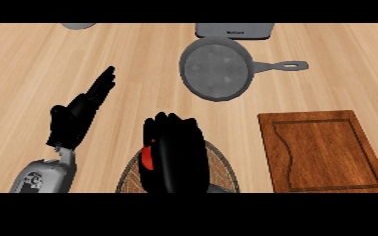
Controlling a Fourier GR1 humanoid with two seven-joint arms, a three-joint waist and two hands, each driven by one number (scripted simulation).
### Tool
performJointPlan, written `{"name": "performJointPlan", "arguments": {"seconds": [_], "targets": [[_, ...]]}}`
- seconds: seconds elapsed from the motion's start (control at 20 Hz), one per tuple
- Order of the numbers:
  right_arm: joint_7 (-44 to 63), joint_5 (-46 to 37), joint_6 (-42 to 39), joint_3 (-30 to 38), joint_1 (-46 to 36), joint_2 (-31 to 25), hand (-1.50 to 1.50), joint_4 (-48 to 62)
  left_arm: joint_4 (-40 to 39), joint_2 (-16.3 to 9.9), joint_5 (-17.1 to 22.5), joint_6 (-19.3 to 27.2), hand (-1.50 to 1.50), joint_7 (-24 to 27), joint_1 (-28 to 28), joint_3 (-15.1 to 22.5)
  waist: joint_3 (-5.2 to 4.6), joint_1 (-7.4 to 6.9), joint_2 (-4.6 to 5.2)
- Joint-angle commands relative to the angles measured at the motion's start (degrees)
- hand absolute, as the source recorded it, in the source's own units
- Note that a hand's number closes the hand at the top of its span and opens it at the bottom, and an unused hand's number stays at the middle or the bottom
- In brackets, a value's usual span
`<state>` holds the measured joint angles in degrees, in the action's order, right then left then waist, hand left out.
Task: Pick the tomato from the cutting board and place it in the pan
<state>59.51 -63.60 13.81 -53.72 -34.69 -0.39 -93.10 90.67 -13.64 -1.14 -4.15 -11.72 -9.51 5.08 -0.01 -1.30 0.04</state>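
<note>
Red tomato [147,158] clamped in right robot hand [173,150]; left robot hand [80,115] resting, fingers apart. Carry level over pan [216,68], lower, then release.

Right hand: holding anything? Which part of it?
The right hand is curled round a red thing, apparently the tomato; only its left side shows, so the contact points cannot be told. The left hand holds nothing.

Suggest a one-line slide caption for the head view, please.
Right hand curled round the tomato, short of the empty pan; cutting board bare.
</note>
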Motion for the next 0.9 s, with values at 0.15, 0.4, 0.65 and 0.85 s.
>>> {"name": "performJointPlan", "arguments": {"seconds": [0.15,0.4,0.65,0.85], "targets": [[-5.98,7.48,13.63,10.83,-4.76,0.38,1.50,15.53,3.03,0.48,-0.37,-0.63,0.00,1.48,4.36,0.75,0.02,-0.20,0.21],[-14.62,8.68,18.25,17.93,-10.18,0.38,1.50,29.01,1.99,0.99,-0.80,0.04,0.00,-0.97,0.90,-0.65,0.02,0.03,0.29],[-20.87,10.79,25.91,20.49,-13.57,0.37,1.50,41.29,-2.25,2.66,-1.65,0.23,0.00,-0.45,-2.12,-0.73,0.01,0.13,0.35],[-34.64,15.73,27.18,30.62,-16.69,-0.93,1.50,50.73,-0.76,2.43,-2.39,-0.01,0.00,-1.82,-2.31,-0.35,0.04,0.04,0.57]]}}
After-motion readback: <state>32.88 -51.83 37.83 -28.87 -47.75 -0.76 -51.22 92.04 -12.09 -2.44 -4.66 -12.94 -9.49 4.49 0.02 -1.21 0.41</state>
